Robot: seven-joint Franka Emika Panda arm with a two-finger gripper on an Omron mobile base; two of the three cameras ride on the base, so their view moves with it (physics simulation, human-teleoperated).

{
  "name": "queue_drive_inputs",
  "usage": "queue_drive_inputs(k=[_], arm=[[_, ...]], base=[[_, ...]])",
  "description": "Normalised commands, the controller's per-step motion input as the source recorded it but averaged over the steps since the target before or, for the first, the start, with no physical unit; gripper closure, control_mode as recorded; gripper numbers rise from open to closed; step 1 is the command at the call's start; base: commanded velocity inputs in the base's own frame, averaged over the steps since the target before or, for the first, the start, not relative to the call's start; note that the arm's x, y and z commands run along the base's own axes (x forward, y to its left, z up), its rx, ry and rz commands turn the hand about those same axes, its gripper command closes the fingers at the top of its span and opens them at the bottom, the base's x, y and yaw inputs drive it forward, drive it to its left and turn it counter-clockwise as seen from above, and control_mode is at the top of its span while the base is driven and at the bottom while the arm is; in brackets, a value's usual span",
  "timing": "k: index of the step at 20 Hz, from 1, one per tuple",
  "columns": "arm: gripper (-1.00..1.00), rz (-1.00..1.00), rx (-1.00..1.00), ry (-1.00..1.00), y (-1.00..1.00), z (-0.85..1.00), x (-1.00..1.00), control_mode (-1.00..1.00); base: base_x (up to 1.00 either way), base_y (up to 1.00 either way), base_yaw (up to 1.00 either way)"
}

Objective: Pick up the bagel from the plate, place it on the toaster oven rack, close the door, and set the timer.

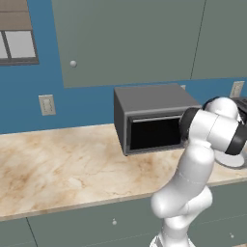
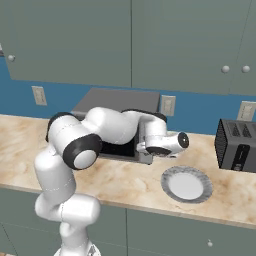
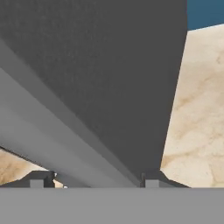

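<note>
The grey toaster oven (image 1: 144, 103) stands at the back of the counter. Its door (image 1: 153, 133), a dark pane in a grey frame, stands upright against the front. The plate (image 2: 186, 184) lies bare on the counter to the oven's right; the bagel and the rack are hidden. My gripper (image 3: 97, 181) is pressed close to the oven's right front corner, its fingertips (image 3: 41, 179) wide apart, open, with the oven's dark wall and pale edge just ahead. The hand (image 2: 159, 142) reaches in from the right and the arm covers the knob panel.
A black toaster (image 2: 237, 145) stands at the right end of the marbled counter (image 1: 58, 164). Grey wall cabinets (image 1: 125, 38) hang above the oven. Outlets (image 2: 167, 105) sit on the blue wall. Drawer fronts run below the counter edge.
</note>
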Motion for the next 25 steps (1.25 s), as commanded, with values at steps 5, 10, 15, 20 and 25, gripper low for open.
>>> queue_drive_inputs(k=[5,10,15,20,25], arm=[[1.00,0.10,0.22,0.06,-0.67,0.00,0.16,-1.00],[1.00,0.09,0.22,0.07,-0.66,-0.06,0.08,-1.00],[1.00,0.09,0.19,0.03,-0.60,-0.30,0.00,-1.00],[1.00,0.08,0.15,0.00,-0.49,-0.45,0.00,-1.00],[1.00,0.06,0.12,0.00,-0.37,-0.49,0.00,-1.00]], base=[[0.00,0.00,0.00],[0.00,0.00,0.00],[0.00,0.00,0.00],[0.00,0.00,0.00],[0.00,0.00,0.00]])
